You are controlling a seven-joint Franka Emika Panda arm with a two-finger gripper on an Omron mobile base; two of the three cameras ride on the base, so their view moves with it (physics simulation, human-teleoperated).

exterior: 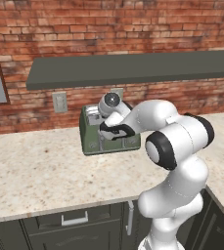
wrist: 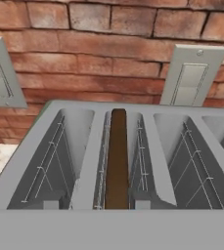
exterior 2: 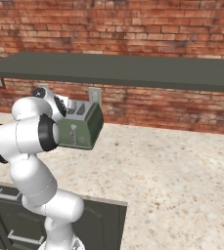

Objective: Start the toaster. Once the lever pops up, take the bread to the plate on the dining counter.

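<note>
The sage-green toaster (exterior: 91, 139) stands on the speckled counter against the brick wall, with one silver lever (exterior 2: 73, 134) showing on its front. My gripper (exterior: 112, 139) hangs tilted towards the wall over the toaster's top, and the hand hides part of the slots. In the hand view the bread (wrist: 117, 161), a thin dark brown slice seen edge-on, sits deep in the second slot from the left of the toaster (wrist: 155, 151). My fingertips show at the bottom of that view, standing wide apart. The plate and the dining counter are out of view.
A dark grey shelf (exterior: 133, 68) juts from the wall just above the toaster. Two white wall plates (wrist: 189, 78) sit behind it. The beige counter (exterior: 40, 171) stretches left and right, and dark cabinets (exterior: 74, 222) lie under its front edge.
</note>
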